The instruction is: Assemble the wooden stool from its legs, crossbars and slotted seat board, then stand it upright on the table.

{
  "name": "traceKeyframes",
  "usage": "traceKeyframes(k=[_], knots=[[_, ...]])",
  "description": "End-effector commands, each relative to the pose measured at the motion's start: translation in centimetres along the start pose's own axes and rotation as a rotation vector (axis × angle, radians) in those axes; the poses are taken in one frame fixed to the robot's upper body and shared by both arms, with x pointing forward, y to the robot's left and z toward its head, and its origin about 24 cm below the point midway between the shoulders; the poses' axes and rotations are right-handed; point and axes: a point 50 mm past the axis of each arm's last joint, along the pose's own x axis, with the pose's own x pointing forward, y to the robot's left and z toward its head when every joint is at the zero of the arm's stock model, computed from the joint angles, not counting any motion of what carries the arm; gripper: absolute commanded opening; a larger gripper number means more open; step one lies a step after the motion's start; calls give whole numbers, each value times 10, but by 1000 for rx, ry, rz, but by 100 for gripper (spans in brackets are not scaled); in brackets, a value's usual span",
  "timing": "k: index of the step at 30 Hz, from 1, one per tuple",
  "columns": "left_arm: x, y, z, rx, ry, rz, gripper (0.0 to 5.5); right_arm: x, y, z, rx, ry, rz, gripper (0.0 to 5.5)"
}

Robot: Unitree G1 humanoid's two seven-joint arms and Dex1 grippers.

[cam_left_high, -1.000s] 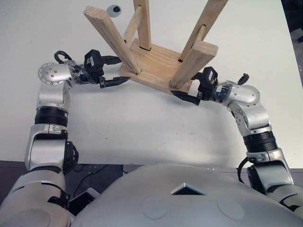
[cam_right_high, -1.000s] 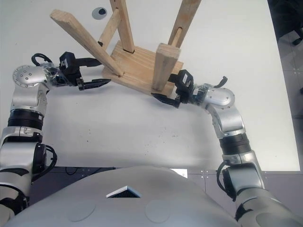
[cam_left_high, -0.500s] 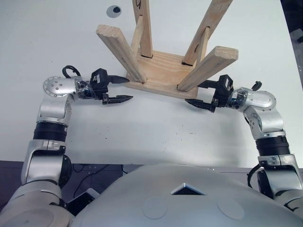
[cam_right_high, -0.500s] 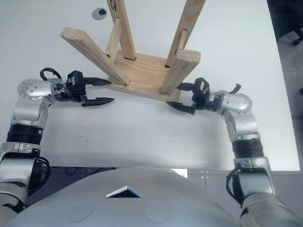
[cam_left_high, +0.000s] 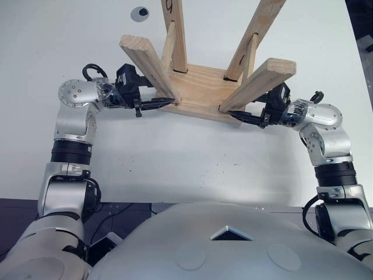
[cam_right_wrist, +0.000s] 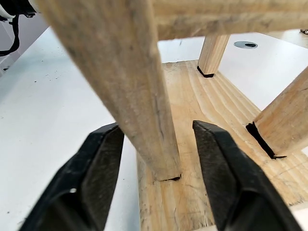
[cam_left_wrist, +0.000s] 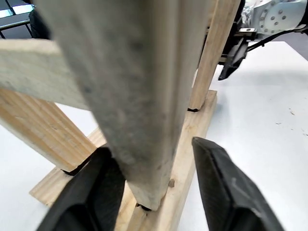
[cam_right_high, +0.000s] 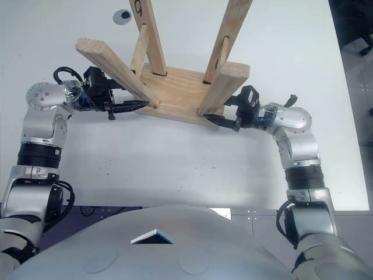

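- The white worktop (cam_left_high: 175,169) carries the stool (cam_left_high: 201,87) upside down, towards its far side. It looks slick, so I expect the wood to slide on it if pushed.
- The stool appears fully assembled: stiff, bare timber, probably of moderate weight and top-heavy once it is tipped. The joints seem to be only slotted in, so a pull on one leg alone may loosen them.
- The seat board (cam_left_high: 201,96) lies flat on the worktop. Its down-turned face is hidden.
- The near-left leg (cam_left_high: 145,64) and near-right leg (cam_left_high: 256,81) slant towards the robot. Gripping each low, by its slot, looks the firmest hold. The far legs are cut off at the frame edge.
- The crossbars (cam_left_high: 168,38) are partly hidden behind the legs, so I cannot tell how well they are seated.
- The left hand (cam_left_high: 166,101) straddles the near-left leg's base, released rather than clamped. One finger is hidden from the head views.
- The right hand (cam_left_high: 242,112) likewise brackets the near-right leg's base, unclenched, with gaps on both sides.
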Motion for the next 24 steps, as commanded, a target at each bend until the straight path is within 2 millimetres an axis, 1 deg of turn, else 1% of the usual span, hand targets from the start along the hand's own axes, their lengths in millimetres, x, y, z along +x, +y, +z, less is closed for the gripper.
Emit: traceKeyframes(k=[1, 2, 5, 7, 9, 11, 13, 14, 15, 17, 18, 22, 24], knots=[[-7, -1, 0, 24, 41, -16, 164, 0, -2, 7, -18, -7, 10, 183], [-8, -2, 0, 28, 48, -21, 148, 0, -1, 7, -18, -7, 11, 162], [-12, -6, 4, 0, 34, -34, 129, -2, 1, 8, -7, -3, 24, 130], [-15, -13, 11, -39, 16, -50, 122, -7, 5, 12, 32, -21, 26, 130], [-21, -27, 18, -121, -3, -79, 117, -16, 15, 18, 106, -34, 30, 130], [-26, -41, 27, -241, -26, -104, 112, -25, 31, 29, 288, -52, 46, 129], [-27, -48, 44, -388, -70, -132, 111, -29, 45, 47, 509, -85, 107, 129], [-27, -50, 51, -470, -82, -155, 111, -30, 48, 55, 600, -73, 143, 129], [-28, -51, 56, -555, -67, -189, 109, -30, 47, 60, 687, -47, 163, 129], [-32, -48, 57, -721, -38, -227, 106, -30, 38, 64, 828, -2, 156, 129], [-34, -42, 54, -779, -29, -202, 106, -30, 35, 65, 869, 32, 159, 129], [-35, -16, 45, -905, 15, -118, 102, -31, 31, 59, 1025, 126, 139, 128], [-31, -3, 41, -950, 54, -99, 102, -30, 27, 55, 1081, 171, 109, 127]])
